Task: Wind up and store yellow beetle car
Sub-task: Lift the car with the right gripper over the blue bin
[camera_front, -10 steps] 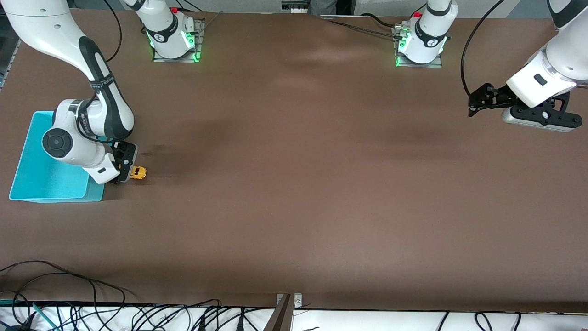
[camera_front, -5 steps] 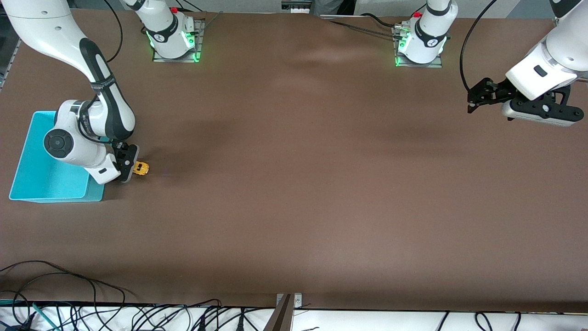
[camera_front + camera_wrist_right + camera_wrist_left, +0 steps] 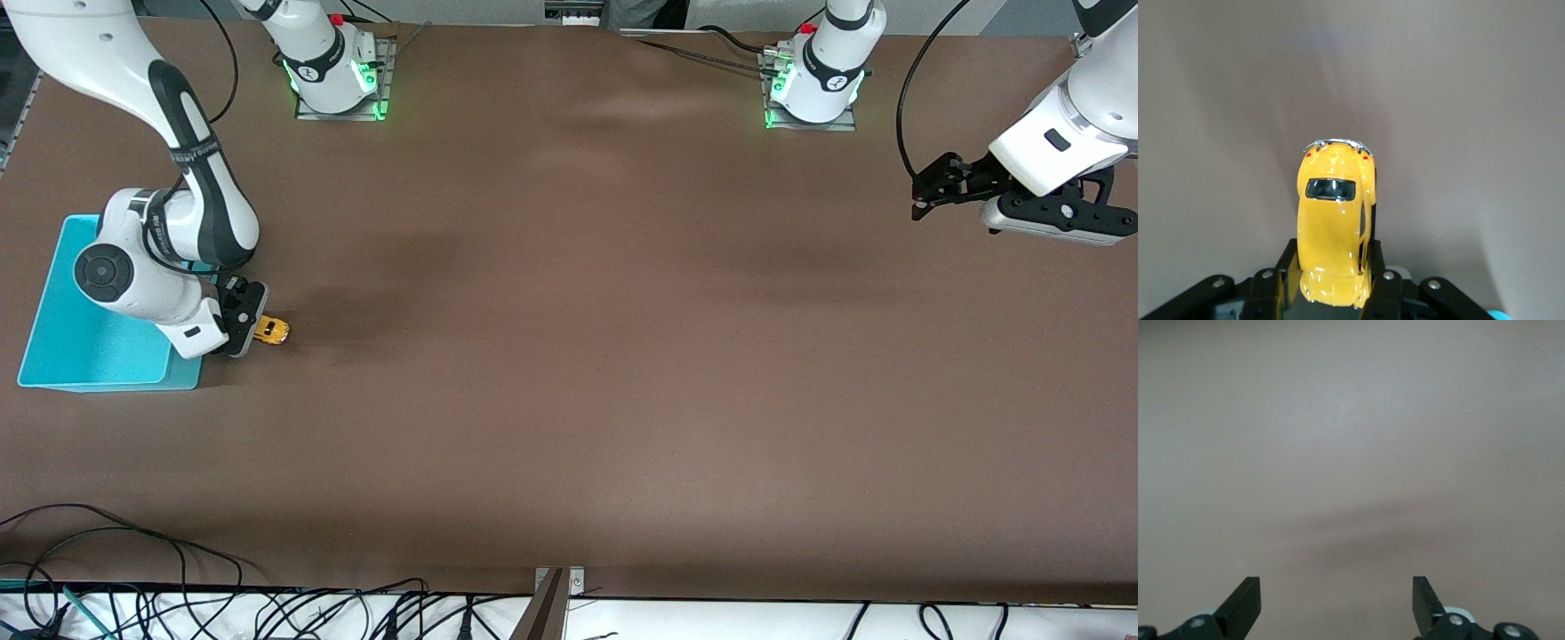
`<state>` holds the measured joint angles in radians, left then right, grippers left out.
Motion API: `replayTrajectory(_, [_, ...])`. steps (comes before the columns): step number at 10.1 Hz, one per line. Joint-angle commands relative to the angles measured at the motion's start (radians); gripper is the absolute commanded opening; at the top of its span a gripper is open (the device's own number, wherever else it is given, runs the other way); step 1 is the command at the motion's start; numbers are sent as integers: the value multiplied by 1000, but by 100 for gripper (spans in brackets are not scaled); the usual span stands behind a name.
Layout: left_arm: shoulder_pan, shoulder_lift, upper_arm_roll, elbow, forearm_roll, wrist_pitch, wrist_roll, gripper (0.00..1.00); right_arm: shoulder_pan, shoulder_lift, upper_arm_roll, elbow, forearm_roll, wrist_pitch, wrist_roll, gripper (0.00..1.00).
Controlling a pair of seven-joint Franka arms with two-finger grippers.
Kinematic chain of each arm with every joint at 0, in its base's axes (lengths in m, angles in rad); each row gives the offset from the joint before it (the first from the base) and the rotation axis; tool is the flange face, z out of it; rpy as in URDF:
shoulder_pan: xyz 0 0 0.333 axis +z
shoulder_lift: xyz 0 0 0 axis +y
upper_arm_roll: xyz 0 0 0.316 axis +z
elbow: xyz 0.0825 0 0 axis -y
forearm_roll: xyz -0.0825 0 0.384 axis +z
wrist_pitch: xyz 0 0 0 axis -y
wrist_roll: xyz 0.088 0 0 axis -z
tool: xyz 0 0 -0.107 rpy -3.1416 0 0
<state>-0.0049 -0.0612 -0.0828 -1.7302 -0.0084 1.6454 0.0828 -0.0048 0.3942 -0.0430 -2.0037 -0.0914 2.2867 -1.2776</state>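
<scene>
The yellow beetle car point(image 3: 270, 332) is held a little above the brown table just beside the turquoise bin point(image 3: 62, 351), toward the right arm's end. My right gripper point(image 3: 250, 332) is low at the table and shut on the car's sides. In the right wrist view the yellow beetle car point(image 3: 1333, 227) sits between the two black fingers point(image 3: 1284, 267), its rounded body and dark window pointing away from the wrist. My left gripper point(image 3: 921, 193) hangs open above the table at the left arm's end, with nothing between its fingers point(image 3: 1245, 603); that arm waits.
The turquoise bin's rim point(image 3: 107, 384) lies right next to my right wrist. Both arm bases point(image 3: 333, 76) stand along the table's back edge. Loose black cables point(image 3: 178, 604) run along the table's edge nearest the front camera.
My right gripper has shut on the car, which is now lifted slightly off the table. The left arm has barely moved, still open.
</scene>
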Motion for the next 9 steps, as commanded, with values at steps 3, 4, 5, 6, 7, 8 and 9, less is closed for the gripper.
replayTrajectory(3, [-9, -14, 8, -14, -13, 2, -5, 100, -10, -54, -9, 202, 12, -301, -27, 0])
replayTrajectory(4, [-9, -14, 5, -14, -13, -2, -6, 100, -12, -52, -67, 239, 13, -334, -95, 0])
replayTrajectory(5, [-9, -11, 6, -11, -13, -3, -5, 100, -12, -51, -128, 243, 13, -331, -142, 0])
replayTrajectory(6, [-9, -11, 6, -11, -13, -3, -5, 100, -17, -46, -177, 246, 16, -320, -173, 0])
replayTrajectory(7, [-9, -11, 6, -11, -13, -3, -2, 100, -45, -38, -195, 258, 21, -317, -193, 0])
replayTrajectory(8, [-9, -11, 6, -9, -13, -1, 0, 100, -85, -19, -195, 260, 18, -297, -210, 0])
replayTrajectory(9, [-9, -9, 6, -9, -13, 1, 0, 100, -118, 15, -195, 253, 21, -279, -239, 0])
